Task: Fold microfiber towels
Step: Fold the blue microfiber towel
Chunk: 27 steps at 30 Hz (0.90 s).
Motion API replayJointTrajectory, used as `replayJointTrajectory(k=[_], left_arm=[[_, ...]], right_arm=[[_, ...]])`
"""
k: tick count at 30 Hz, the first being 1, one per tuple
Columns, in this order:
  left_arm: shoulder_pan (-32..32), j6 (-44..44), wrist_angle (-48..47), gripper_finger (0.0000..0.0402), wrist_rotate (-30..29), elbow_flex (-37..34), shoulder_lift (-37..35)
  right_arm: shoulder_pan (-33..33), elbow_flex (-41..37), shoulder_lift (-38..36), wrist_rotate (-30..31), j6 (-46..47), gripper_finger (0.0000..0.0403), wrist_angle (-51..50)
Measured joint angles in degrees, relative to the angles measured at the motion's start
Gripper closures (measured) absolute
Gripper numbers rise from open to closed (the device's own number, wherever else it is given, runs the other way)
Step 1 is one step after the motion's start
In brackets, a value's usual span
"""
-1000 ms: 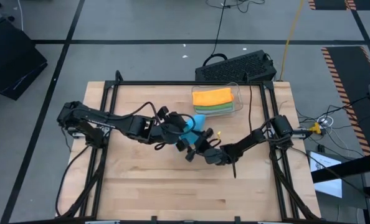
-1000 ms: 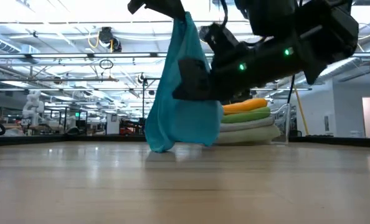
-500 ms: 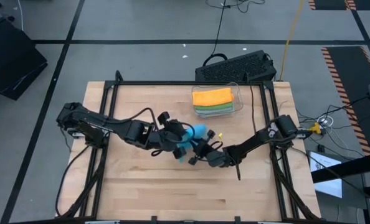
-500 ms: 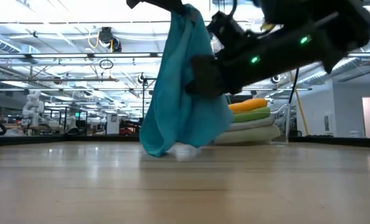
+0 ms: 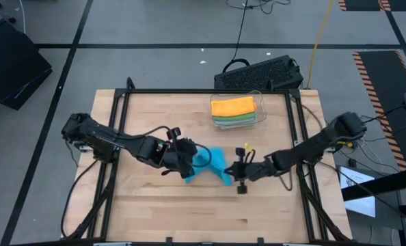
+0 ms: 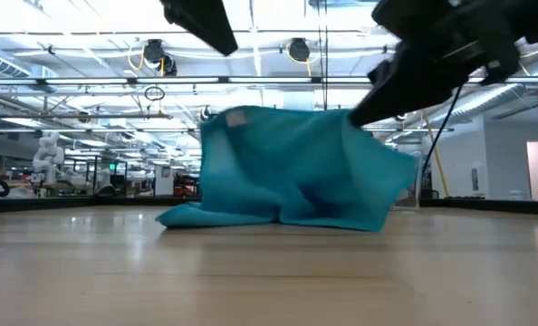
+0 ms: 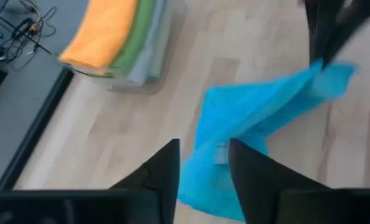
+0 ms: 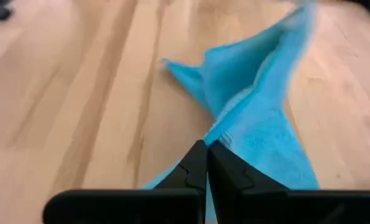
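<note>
Blue towel (image 5: 213, 165) hides your stacked towels (image 5: 233, 109) in the low view; right gripper (image 8: 207, 163) pinches its corner, left gripper (image 7: 203, 163) stands parted above it.

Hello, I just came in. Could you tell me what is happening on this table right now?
Two robot arms are working with a blue towel in the middle of the wooden table. The right end effector is shut on one edge of it and holds that edge up, while the other end trails on the wood. The left end effector is at the other side with its fingers parted over the cloth. Folded orange and green towels already sit stacked in a clear bin at the far edge.
</note>
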Motion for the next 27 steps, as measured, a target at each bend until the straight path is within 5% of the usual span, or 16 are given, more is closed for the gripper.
replayJointTrajectory(k=[8, 12, 27], left_arm=[[-4.6, 9.6, 26.4, 0.0234, 0.6, -13.6, 0.0], [-7.2, 13.5, 39.0, 0.0233, -6.3, -19.1, 0.0], [-12.6, 8.2, 44.9, 0.0157, -10.3, -26.2, 2.5]], right_arm=[[-2.3, -6.1, -12.3, -3.8, -1.6, 0.0402, -1.1], [-4.0, -8.2, -16.1, -6.3, -2.6, 0.0402, -1.2], [-6.8, -9.1, -17.9, -7.2, -3.4, 0.0403, -2.3]])
